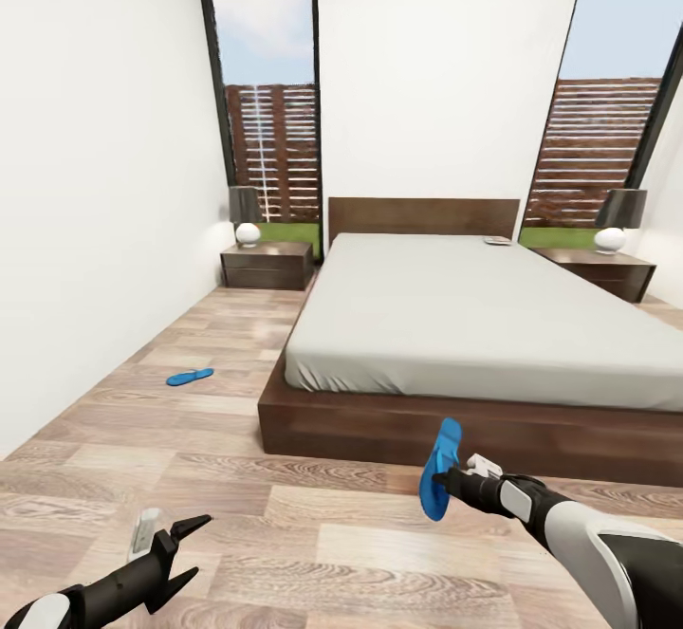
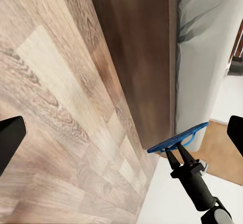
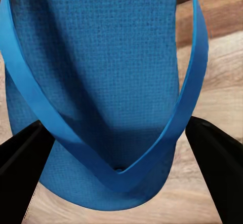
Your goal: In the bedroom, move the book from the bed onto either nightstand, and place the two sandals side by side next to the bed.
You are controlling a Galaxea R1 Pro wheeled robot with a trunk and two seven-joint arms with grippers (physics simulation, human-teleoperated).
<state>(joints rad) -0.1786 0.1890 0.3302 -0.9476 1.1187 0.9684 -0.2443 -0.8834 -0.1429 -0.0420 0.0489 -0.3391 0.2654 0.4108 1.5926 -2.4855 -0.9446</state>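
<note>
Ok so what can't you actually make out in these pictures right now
- Book: head view, far off on the bed near the headboard, too small to read its cover.
- Held sandal: right wrist view, heel end cut off by the frame edge.
- Right claw: head view, its fingertips hidden behind that sandal.
- Right nightstand: head view, partly hidden by the mattress.
</note>
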